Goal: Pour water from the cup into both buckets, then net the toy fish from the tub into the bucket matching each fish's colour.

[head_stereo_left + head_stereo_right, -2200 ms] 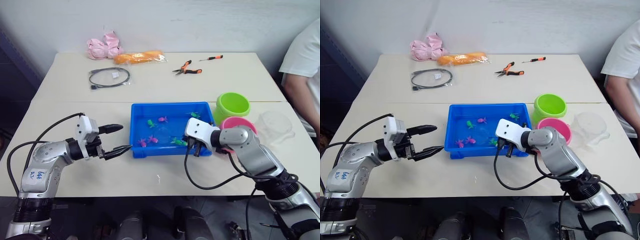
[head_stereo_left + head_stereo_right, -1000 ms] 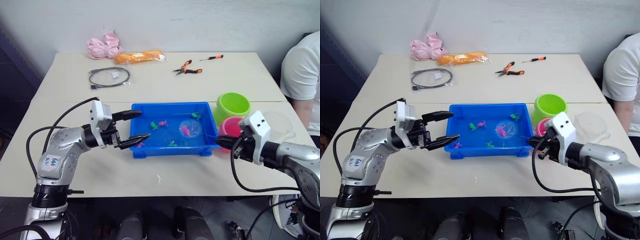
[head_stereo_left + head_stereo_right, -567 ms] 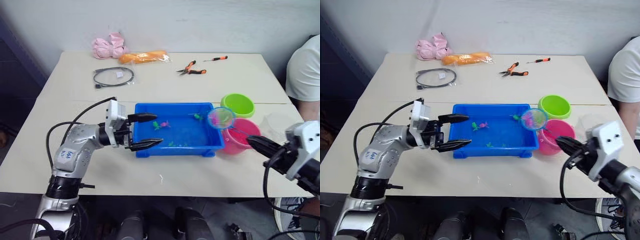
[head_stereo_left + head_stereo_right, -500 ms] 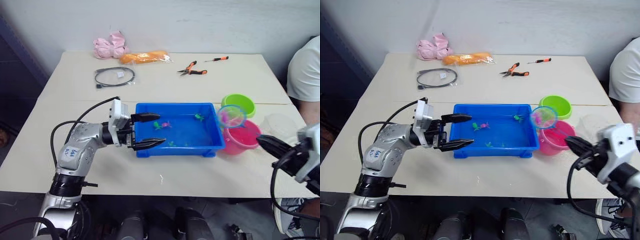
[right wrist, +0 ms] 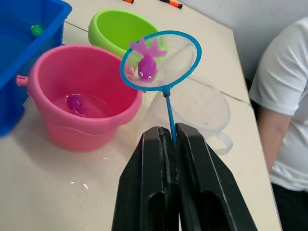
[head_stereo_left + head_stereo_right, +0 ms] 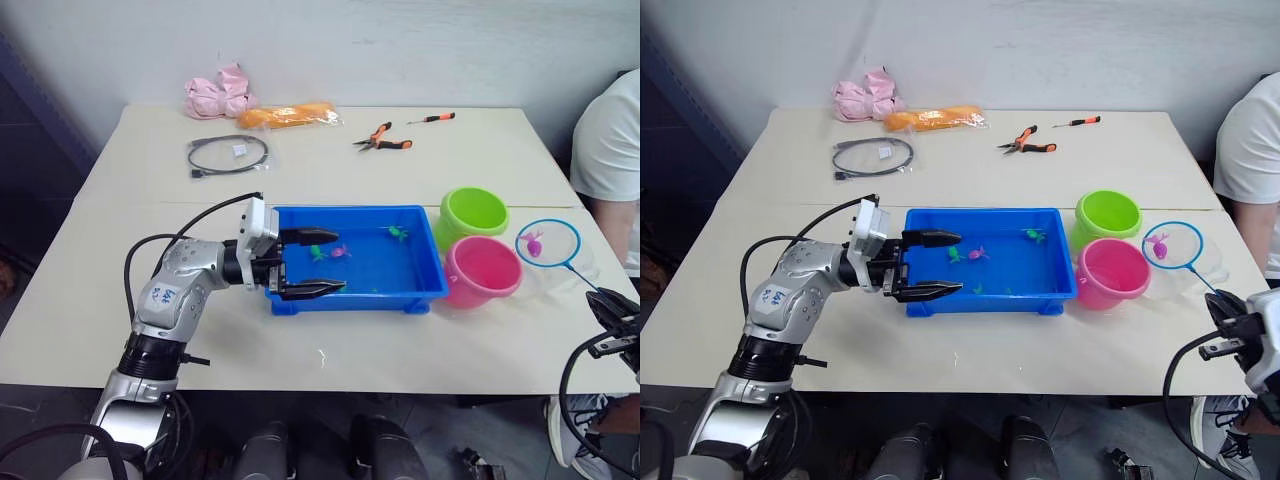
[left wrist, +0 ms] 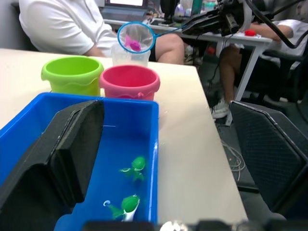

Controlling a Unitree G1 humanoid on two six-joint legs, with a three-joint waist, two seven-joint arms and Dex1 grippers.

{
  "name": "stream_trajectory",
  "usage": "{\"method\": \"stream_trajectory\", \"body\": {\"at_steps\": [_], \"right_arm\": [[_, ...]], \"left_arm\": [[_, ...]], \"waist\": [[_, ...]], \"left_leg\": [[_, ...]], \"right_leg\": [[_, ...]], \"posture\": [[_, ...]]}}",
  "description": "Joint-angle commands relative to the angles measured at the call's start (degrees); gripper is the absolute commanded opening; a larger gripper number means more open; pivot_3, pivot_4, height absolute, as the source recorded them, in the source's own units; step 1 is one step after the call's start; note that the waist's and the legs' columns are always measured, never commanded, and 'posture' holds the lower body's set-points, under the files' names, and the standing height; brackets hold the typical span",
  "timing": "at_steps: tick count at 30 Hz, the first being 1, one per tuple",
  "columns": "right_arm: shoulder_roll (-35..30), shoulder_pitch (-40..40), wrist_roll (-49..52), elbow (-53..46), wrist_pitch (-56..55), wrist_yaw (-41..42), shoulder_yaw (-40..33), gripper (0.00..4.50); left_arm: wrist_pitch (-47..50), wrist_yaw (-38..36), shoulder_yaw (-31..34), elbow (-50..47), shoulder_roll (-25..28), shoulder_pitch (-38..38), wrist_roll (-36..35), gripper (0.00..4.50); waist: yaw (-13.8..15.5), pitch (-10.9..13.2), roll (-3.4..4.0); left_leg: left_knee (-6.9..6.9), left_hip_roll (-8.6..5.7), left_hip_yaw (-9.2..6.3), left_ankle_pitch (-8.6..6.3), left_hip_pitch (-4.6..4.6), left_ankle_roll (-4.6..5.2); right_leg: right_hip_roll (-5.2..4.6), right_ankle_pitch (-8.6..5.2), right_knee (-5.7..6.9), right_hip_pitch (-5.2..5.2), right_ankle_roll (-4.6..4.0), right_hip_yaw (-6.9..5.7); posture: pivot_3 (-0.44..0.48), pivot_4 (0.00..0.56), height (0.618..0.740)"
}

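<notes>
Right gripper [image 5: 169, 139] clamped on the net [image 6: 548, 242] handle, pink fish [image 5: 147, 65] in the mesh, held over the cup [image 5: 202, 103] just beside the pink bucket [image 6: 483, 271]; left gripper [image 6: 315, 262] spread wide over the tub [image 6: 425, 262] end.

Open tabletop [image 6: 300, 375] along the near edge, in front of the tub [image 6: 425, 291]. Pink bucket [image 6: 484, 272] and green bucket [image 6: 472, 216] touching, tight beside the tub's right end. Clear cup [image 5: 202, 103] just right of them, under the raised net [image 6: 548, 244]. Person [image 6: 612, 150] close at the right edge.
</notes>
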Motion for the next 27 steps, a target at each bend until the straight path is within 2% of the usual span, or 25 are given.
{"method": "stream_trajectory", "body": {"at_steps": [1,6,19,27], "right_arm": [[-1.5,0.9,-6.6,0.5,-7.4,-1.9,2.6,0.00],[-2.4,3.7,-20.7,2.2,-20.4,-7.2,6.6,0.00],[-6.2,4.0,-41.6,8.7,-35.6,-15.1,11.6,0.00],[-5.7,3.3,-46.1,11.0,-39.8,-19.8,12.0,0.00]], "left_arm": [[0.1,0.4,0.1,-0.9,0.0,-1.2,0.2,4.44],[0.2,1.0,0.0,-1.9,-0.1,0.9,0.3,4.44],[-1.0,1.8,-0.1,-1.3,-1.5,1.0,1.1,4.44],[-3.2,2.2,0.5,0.2,-2.3,-0.1,1.9,4.44]], "waist": [[0.0,0.0,0.00],[0.1,0.0,0.00],[0.1,0.0,0.00],[0.0,0.0,0.00]], "left_leg": [[0.00,0.01,-0.01,0.00,-0.01,-0.01],[0.00,0.00,-0.01,0.02,0.00,-0.01],[0.03,0.01,-0.01,0.08,0.01,-0.07],[0.03,0.01,-0.01,0.11,0.02,-0.10]], "right_leg": [[0.00,0.00,0.00,0.00,0.00,-0.01],[-0.01,0.00,0.00,0.00,0.01,0.00],[0.00,0.00,0.03,0.01,0.01,0.01],[0.00,-0.01,0.05,0.02,0.01,0.03]], "posture": [[0.000,0.150,0.740],[0.000,0.150,0.740],[0.000,0.150,0.740],[0.000,0.150,0.740]]}}
